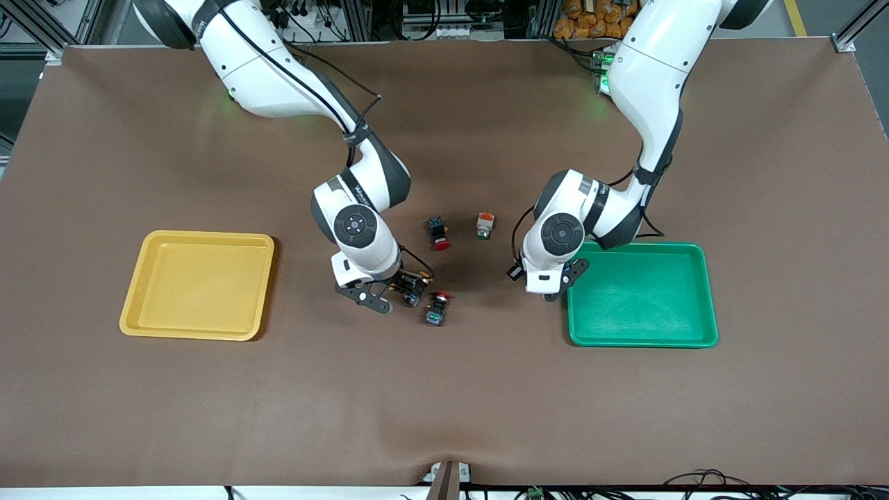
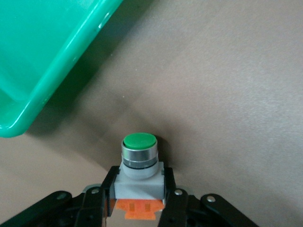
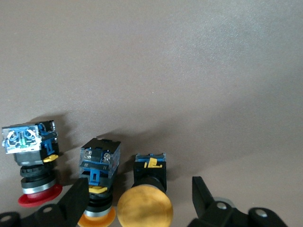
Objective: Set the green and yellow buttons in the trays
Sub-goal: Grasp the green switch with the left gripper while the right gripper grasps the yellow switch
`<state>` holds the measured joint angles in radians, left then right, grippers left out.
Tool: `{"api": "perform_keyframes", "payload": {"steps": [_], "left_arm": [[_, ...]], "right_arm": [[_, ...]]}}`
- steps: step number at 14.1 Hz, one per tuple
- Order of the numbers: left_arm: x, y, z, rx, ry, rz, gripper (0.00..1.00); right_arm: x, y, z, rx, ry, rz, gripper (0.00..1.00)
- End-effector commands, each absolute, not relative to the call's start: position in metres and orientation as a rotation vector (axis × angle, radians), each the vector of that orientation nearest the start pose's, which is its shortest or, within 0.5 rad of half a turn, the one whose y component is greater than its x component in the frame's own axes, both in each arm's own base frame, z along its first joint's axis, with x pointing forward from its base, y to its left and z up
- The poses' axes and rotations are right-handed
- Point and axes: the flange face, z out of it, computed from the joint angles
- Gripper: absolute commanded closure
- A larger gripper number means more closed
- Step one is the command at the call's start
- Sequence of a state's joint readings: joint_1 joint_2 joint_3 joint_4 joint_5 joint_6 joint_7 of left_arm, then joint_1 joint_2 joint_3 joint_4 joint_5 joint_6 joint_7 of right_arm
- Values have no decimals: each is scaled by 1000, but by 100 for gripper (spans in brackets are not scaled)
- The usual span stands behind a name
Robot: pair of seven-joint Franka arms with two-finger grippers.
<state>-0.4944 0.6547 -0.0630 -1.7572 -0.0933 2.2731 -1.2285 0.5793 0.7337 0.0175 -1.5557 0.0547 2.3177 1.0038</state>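
Observation:
My left gripper (image 2: 138,196) is shut on the white-grey body of a green-capped button (image 2: 138,165) with an orange end, low over the table beside the green tray (image 2: 47,61). In the front view this gripper (image 1: 555,285) is at the rim of the green tray (image 1: 701,292) toward the right arm's end, and the held button is hidden. A second green-capped button (image 1: 485,226) lies on the table. My right gripper (image 3: 139,198) is open around a yellow-capped black button (image 3: 144,203). Another yellow-capped button (image 3: 97,189) lies against one finger (image 3: 75,198). The right gripper (image 1: 392,292) is low at the table's middle. The yellow tray (image 1: 198,285) is empty.
A red-capped black button (image 3: 31,165) lies beside the two yellow ones, also seen in the front view (image 1: 436,309). Another red-capped button (image 1: 439,232) lies farther from the camera, beside the loose green one.

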Motion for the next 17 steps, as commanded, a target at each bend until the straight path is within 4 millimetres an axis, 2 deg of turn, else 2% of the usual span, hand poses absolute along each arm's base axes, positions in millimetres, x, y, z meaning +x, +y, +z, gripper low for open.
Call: {"api": "perform_keyframes", "payload": {"steps": [1,3,6,8,10,12,15,17], "left_arm": [[564,-341,218,-2870,-1152,283,100],[578,-332,234,-2868,-1124,303,100],[592,-295,258,-2882,-1009,360,100],[598,-268,265,-2903,-893,409,100],[606,-246,266,-2919,-813,399,100],[611,-227,259,-2895,-752,365,100],[613,-223,242,-2870,-707,337,100],[618,-215,230,-2881,-711,323,100]], "right_arm": [[584,400,219,-3018,705,10,74],[584,400,218,-3011,741,16,100],[582,399,217,-3016,740,22,100],[583,397,227,-3020,723,22,100],[586,388,254,-3035,723,45,100],[599,361,295,-3040,716,54,100],[612,314,348,-3055,677,76,100],[617,281,371,-3072,677,119,100]]}}
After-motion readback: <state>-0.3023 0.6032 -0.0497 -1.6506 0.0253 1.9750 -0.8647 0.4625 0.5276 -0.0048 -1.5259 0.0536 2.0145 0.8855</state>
